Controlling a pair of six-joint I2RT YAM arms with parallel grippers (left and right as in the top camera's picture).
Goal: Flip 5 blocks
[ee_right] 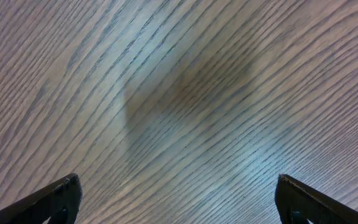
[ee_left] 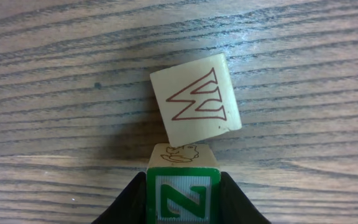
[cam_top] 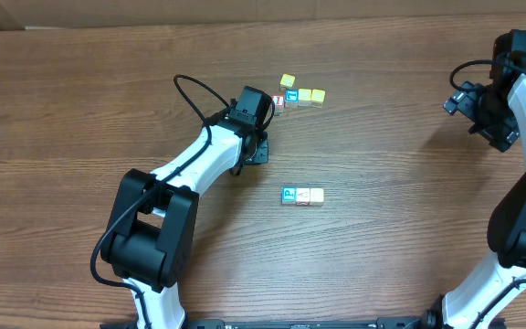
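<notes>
Grip for a flip looks in hand: left claw (ee_left: 183,202) narrowed onto the green Z block (ee_left: 183,198) between its fingers, a tilted whitish block (ee_left: 196,99) just ahead, so the next move calls for lifting and rolling clear of it, while right claw (ee_right: 178,186) gapes wide, empty.

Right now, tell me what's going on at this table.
The left gripper has its fingers against both sides of the green Z block. A whitish block with a red outline lies tilted just past it, touching or nearly so. The right gripper hangs open over bare table, far off to the side, holding nothing. The teal P block sits mid-table in a row with two others.
</notes>
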